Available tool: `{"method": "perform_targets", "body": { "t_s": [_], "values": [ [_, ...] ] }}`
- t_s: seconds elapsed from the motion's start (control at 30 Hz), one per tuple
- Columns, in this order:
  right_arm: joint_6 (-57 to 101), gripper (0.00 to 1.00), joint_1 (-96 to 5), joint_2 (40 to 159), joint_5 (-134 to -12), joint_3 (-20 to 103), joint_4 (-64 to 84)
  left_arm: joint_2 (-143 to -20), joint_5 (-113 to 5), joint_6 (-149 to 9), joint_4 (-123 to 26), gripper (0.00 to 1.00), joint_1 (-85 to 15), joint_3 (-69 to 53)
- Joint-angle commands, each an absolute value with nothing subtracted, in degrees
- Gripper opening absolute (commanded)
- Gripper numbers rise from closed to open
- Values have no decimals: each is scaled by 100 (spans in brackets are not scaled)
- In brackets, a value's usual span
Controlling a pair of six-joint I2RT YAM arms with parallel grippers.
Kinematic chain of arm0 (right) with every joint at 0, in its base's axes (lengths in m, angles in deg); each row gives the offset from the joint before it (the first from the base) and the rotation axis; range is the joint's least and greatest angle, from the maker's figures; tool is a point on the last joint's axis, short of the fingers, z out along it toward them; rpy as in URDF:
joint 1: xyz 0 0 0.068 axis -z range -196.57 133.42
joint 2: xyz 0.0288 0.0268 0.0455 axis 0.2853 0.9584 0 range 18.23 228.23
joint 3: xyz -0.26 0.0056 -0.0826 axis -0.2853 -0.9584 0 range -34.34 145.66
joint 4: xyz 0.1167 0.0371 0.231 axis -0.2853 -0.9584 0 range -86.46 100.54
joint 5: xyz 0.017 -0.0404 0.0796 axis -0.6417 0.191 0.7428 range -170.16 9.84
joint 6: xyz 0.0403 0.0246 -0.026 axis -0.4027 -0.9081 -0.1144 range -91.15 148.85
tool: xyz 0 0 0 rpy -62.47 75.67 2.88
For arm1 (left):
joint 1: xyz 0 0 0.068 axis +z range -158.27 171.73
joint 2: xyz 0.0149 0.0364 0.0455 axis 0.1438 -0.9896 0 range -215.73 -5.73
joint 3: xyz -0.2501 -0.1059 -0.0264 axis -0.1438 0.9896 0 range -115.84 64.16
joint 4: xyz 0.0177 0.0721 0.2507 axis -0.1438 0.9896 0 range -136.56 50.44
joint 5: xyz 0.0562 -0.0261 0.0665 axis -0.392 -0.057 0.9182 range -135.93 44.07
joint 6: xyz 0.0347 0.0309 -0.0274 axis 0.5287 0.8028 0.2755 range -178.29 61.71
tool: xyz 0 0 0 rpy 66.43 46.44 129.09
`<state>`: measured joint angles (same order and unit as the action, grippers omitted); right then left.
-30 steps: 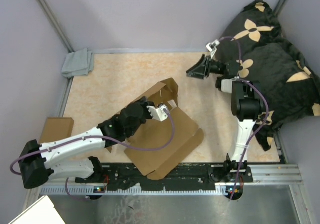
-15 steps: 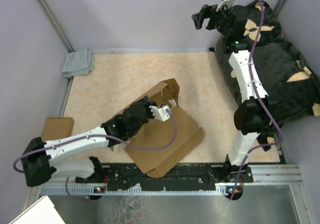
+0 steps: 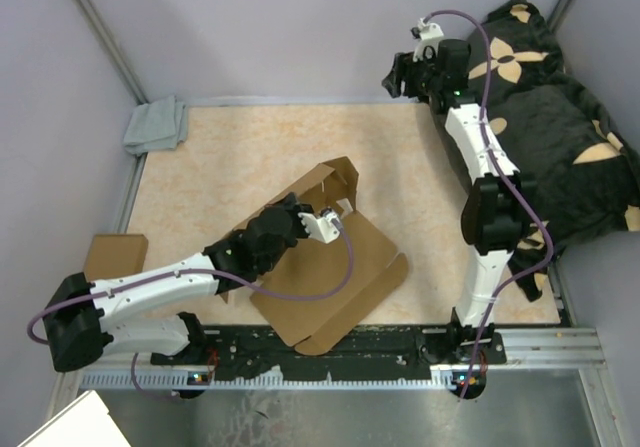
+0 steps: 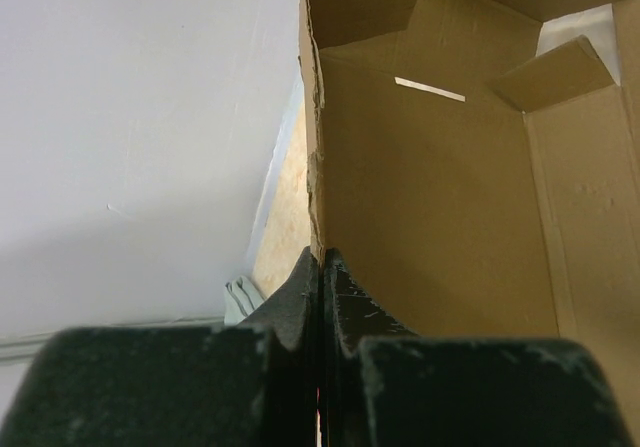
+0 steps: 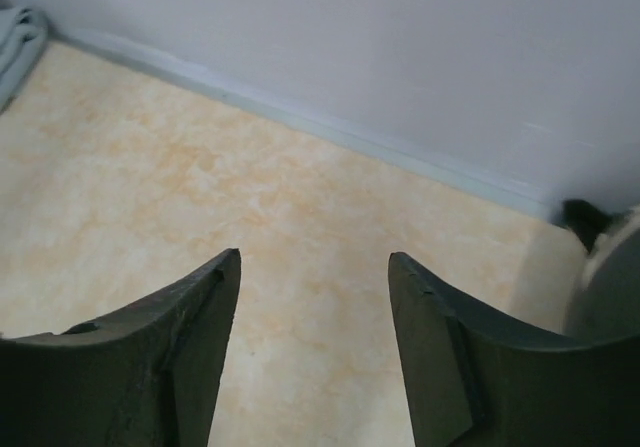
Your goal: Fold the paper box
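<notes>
Left wrist: paper box edge between jaws (pinched tight).

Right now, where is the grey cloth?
In the top view, the cloth lies at the far left corner of the table, well apart from the box.

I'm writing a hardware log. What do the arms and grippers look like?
The left arm and right arm have white links, black joints and a purple cable each. The left gripper and right gripper have dark, tapering fingers, slightly scuffed.
</notes>
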<state>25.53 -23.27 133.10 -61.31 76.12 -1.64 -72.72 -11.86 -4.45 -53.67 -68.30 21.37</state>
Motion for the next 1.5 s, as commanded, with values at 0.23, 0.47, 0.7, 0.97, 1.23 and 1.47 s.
{"method": "perform_targets", "body": {
  "t_s": [0.23, 0.47, 0.7, 0.97, 1.23, 1.47],
  "values": [
    [3535, 62, -2540, 13549, -2217, 5905, 404, -7420, -981, -439, -5392, 0, -6865, 2203],
    [4096, 63, -2898, 13845, -1847, 6030, -280, -7437, -985, -435, -5359, 0, -6861, 2143],
    [4376, 65, -3064, 13787, -1567, 5788, -415, -7438, -954, -480, -5311, 0, -6865, 2125],
    [4845, 70, -2942, 13160, -1252, 4916, -352, -7494, -980, -525, -5282, 0, -6865, 2083],
    [5075, 73, -2897, 12739, -1116, 4404, -282, -7542, -983, -568, -5163, 0, -6872, 2061],
    [4706, 73, -2906, 12541, -868, 3959, 542, -7542, -1005, -685, -5035, 0, -6887, 2008]
  ]
}}
